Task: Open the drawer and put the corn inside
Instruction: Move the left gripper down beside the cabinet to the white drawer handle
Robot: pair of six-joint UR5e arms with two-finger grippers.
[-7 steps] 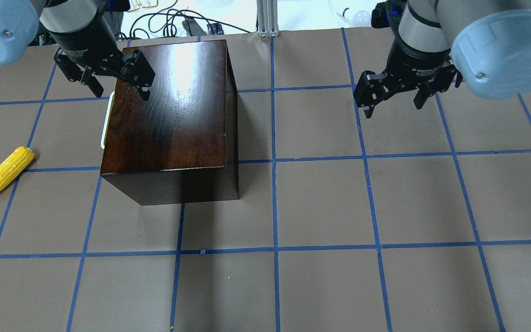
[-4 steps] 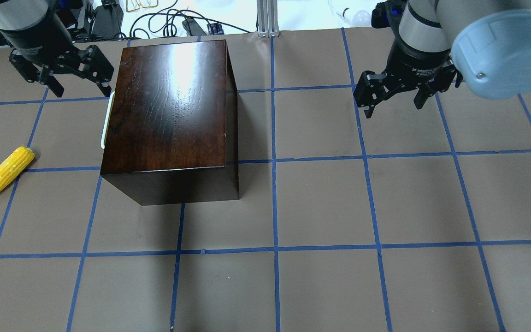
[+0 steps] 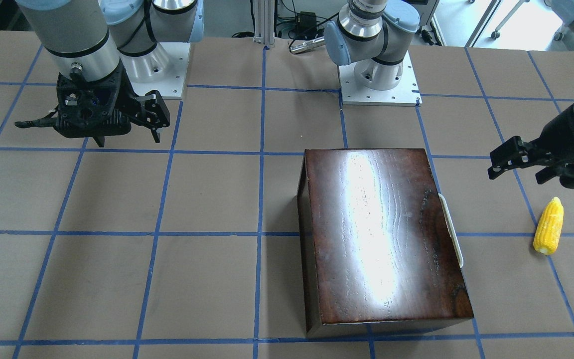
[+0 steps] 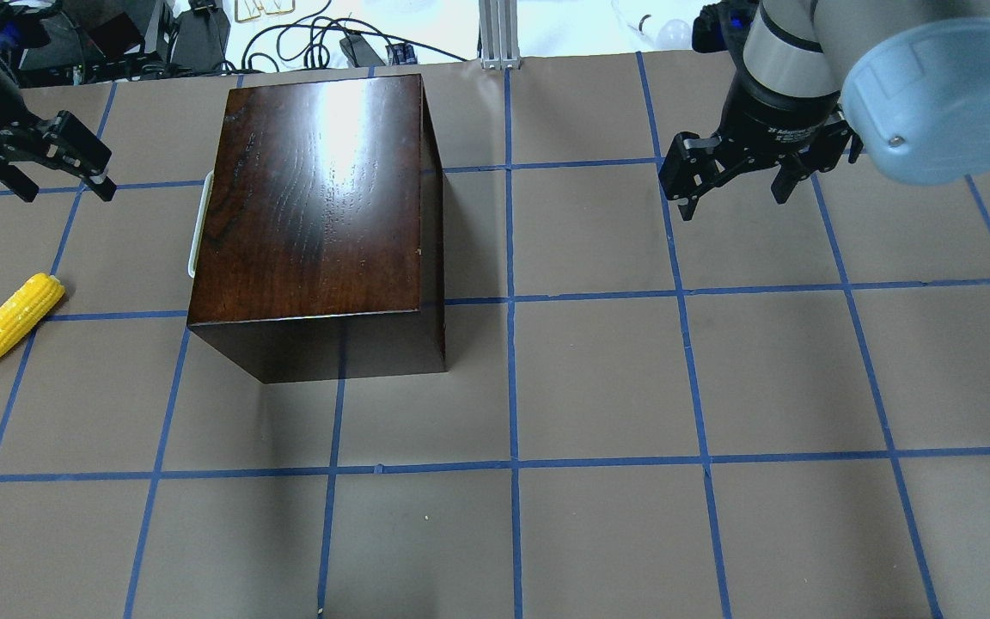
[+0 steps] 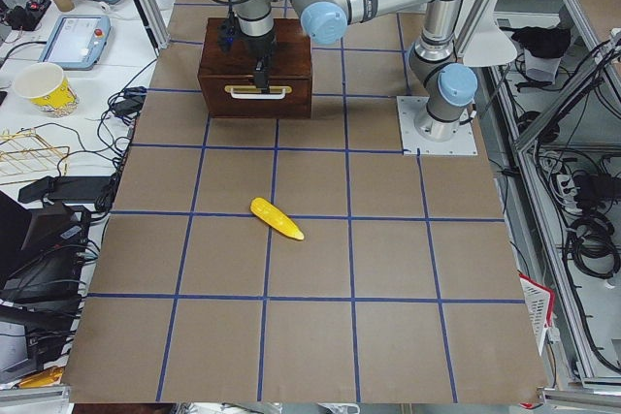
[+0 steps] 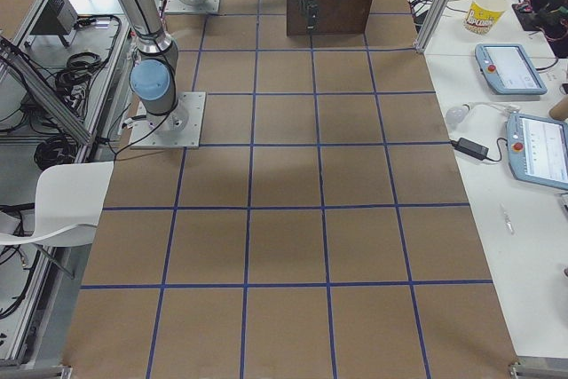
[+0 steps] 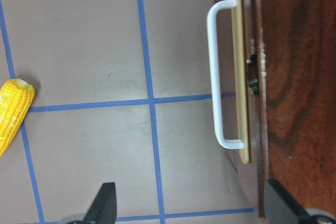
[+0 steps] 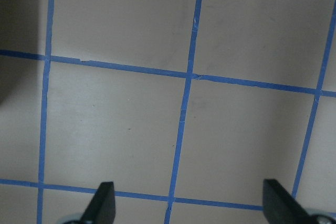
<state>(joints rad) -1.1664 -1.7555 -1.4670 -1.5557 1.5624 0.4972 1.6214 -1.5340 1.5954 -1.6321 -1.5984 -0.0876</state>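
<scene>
The glossy dark-brown box (image 4: 323,198) stands left of the table's middle. The drawer is shut, and its white handle (image 4: 195,228) faces left; it also shows in the left wrist view (image 7: 218,74) and the front view (image 3: 451,229). The yellow corn (image 4: 9,325) lies on the table left of the box, and also shows in the front view (image 3: 548,226) and the left wrist view (image 7: 13,108). My left gripper (image 4: 65,187) is open and empty, above the table between corn and handle. My right gripper (image 4: 736,199) is open and empty, far right of the box.
Brown table paper with a blue tape grid (image 4: 512,297). Cables (image 4: 314,39) and an aluminium post (image 4: 499,34) lie beyond the far edge. The two arm bases (image 3: 379,80) stand on the robot's side of the table.
My left gripper has moved left, from over the box's left side to above the table left of the handle. The right arm, box and corn have not moved.
</scene>
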